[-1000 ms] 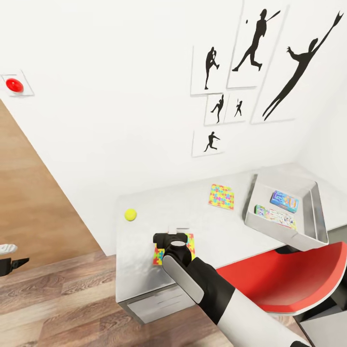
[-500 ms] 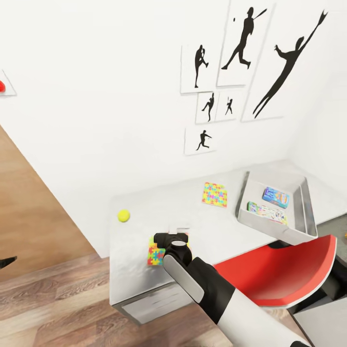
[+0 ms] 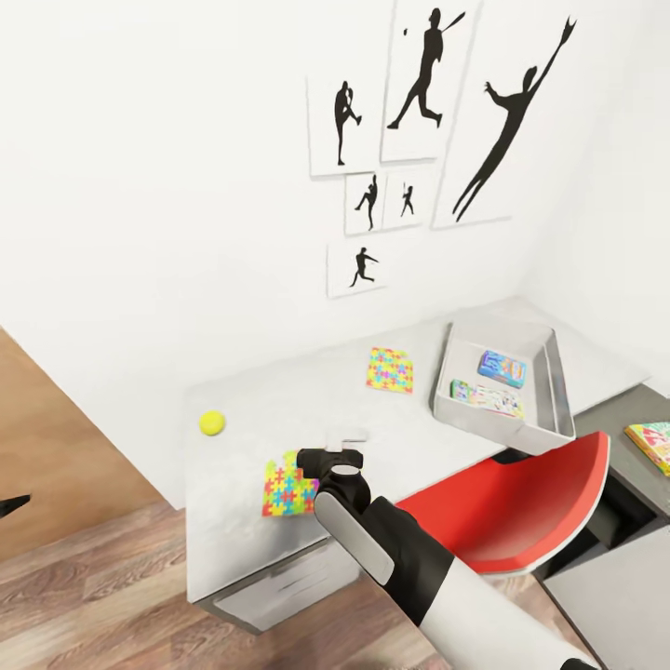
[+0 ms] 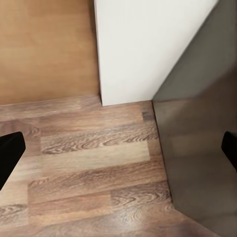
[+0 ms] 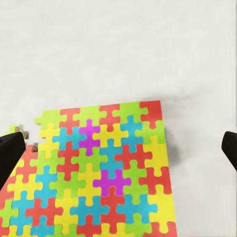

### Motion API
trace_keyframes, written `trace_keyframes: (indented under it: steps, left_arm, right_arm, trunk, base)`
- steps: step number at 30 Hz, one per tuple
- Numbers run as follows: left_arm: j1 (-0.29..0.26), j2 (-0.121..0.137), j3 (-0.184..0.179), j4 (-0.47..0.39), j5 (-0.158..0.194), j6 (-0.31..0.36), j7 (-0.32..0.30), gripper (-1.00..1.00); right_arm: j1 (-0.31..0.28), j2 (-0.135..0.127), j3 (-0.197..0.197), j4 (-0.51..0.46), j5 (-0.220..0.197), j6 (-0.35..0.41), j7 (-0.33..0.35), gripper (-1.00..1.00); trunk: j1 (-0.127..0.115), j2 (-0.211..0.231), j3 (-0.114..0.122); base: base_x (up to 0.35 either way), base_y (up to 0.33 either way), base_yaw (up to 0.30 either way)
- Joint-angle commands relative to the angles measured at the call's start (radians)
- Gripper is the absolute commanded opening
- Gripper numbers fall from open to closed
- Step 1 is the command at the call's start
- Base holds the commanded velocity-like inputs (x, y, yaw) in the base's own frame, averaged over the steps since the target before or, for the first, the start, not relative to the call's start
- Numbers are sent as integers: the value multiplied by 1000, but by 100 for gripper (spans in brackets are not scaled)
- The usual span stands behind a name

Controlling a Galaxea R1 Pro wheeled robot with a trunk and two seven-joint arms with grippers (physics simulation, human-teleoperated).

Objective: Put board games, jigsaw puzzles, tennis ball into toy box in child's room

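Colours on the table: the near jigsaw puzzle lies flat by the front edge of the pale grey table; in the right wrist view its bright pieces sit directly under the camera.
View change: across the last second the whole head picture has slid leftward, so the camera has turned; the things on the table have not moved among themselves.
New in sight: a third board game, yellow-green with red, on the lower dark top at the right.
Right tool: released, fingers spread wide, hovering just beside the near puzzle's right edge, still grasping nothing.
Left tool: released and idle, its dark fingertips at the frame edges over the wood floor.
Second puzzle: flat, further back, near the toy box.
Tennis ball: alone, towards the table's left end.
Toy box: holds two board games, blue and pale.
Progress: two of six toys are in; the puzzle grasp is probably next, and a thin flat sheet may be hard to pinch.
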Motion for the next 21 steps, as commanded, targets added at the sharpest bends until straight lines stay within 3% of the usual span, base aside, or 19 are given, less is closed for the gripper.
trace_keyframes:
  steps: [1,7,13,21]
  left_arm:
    - [-2,0,3,-1,-8,6,-9,100]
    - [-2,3,5,-4,-9,7,-11,100]
    - [-2,56,8,-5,-5,8,-39,100]
    - [-2,72,9,-5,-6,9,-96,100]
  right_arm:
    - [-1,0,2,-1,-4,4,-7,100]
    - [-1,0,1,-1,-4,4,-7,100]
    - [-1,0,2,0,-3,-6,-7,100]
    - [-1,0,5,1,-3,-29,-7,100]
  trunk:
    - [1,-2,-2]
    - [1,-2,-2]
    - [1,-2,-2]
    - [1,-2,-2]
  base:
    - [83,39,-35]
    - [40,21,-14]
    - [18,9,-2]
    - [57,41,0]
